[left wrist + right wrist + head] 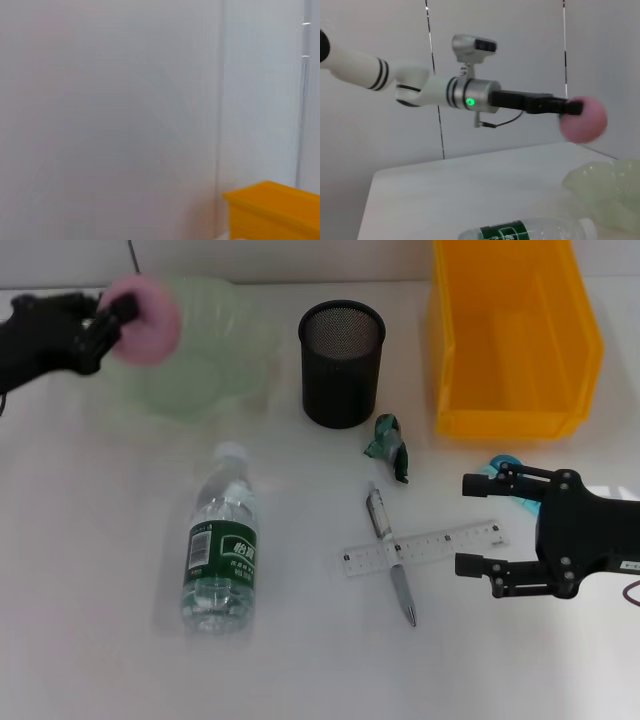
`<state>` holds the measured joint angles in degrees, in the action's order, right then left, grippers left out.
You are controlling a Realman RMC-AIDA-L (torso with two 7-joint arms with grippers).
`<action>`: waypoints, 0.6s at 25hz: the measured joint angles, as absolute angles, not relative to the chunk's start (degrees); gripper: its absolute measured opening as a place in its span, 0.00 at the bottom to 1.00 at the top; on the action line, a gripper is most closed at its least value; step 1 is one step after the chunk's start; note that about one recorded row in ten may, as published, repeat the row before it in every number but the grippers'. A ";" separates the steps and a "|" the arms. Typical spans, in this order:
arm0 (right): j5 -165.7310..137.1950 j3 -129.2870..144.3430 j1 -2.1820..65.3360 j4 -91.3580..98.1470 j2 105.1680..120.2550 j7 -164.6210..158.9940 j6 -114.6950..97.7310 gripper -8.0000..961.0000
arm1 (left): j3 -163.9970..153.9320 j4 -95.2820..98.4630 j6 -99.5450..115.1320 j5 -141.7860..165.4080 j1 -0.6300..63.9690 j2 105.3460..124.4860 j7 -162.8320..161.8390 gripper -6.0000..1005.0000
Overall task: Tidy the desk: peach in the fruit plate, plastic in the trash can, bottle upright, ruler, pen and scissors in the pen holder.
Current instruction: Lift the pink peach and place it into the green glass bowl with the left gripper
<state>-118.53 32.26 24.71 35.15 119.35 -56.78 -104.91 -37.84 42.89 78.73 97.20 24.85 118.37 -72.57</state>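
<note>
Near the worktop's far left corner, the left gripper [118, 312] clamps the pink peach [146, 320] above the pale green fruit plate [205, 360]. The right gripper [478, 524] hovers with fingers spread at the right edge, just beside the clear ruler [425, 546], which lies across the pen [392, 565].

The bottle [222, 552] lying at about 7 o'clock on the table [300, 670] wears a green label [224, 552] with white characters, too small to read, and a barcode patch beside them. The ruler [423, 547] at about 5 o'clock carries fine graduation marks whose numbers cannot be made out. No other lettering is legible.
</note>
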 joint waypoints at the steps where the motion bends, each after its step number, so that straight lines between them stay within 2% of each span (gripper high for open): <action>1: -118.51 32.25 24.74 35.16 119.34 -56.78 -104.97 0.87 | -37.84 42.89 78.73 97.20 24.85 118.37 -72.57 0.15; 3: -118.49 32.25 24.77 35.18 119.32 -56.78 -105.01 0.87 | -38.28 39.11 67.88 97.63 29.40 118.31 -74.72 0.14; 11: -118.47 32.25 24.79 35.56 119.22 -57.60 -105.02 0.87 | -41.10 34.85 52.76 98.20 32.20 118.72 -74.30 0.10; 15: -118.47 32.25 24.79 36.42 119.20 -58.17 -105.02 0.87 | -42.87 34.85 52.46 98.11 32.11 118.73 -74.23 0.19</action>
